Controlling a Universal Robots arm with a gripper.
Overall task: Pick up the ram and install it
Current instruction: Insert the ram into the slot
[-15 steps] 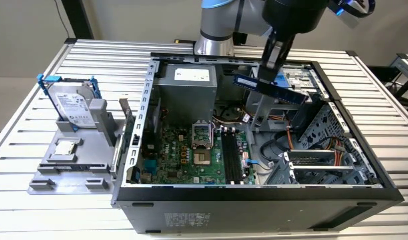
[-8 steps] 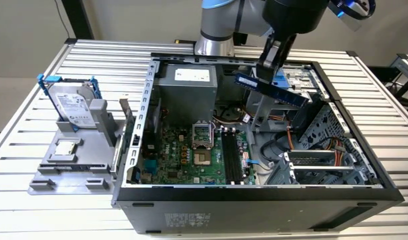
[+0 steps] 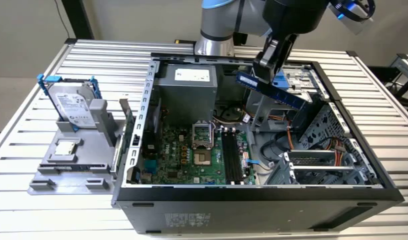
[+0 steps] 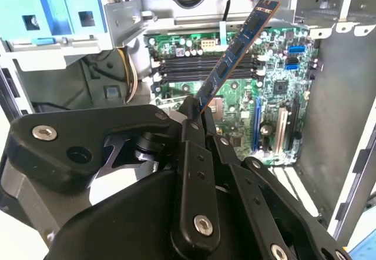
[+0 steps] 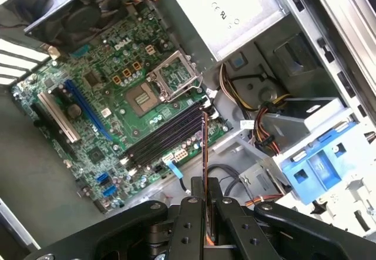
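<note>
Matt black gripper (image 4: 194, 114), bright metal screw heads glinting on it. The ram (image 4: 235, 54) looks like smooth blue circuit board with dull dark chips. Now the glossy green motherboard (image 4: 276, 89), the case (image 3: 257, 205) in matt grey sheet metal, the table (image 3: 30, 210) of ribbed, satin-bright metal slats.
</note>
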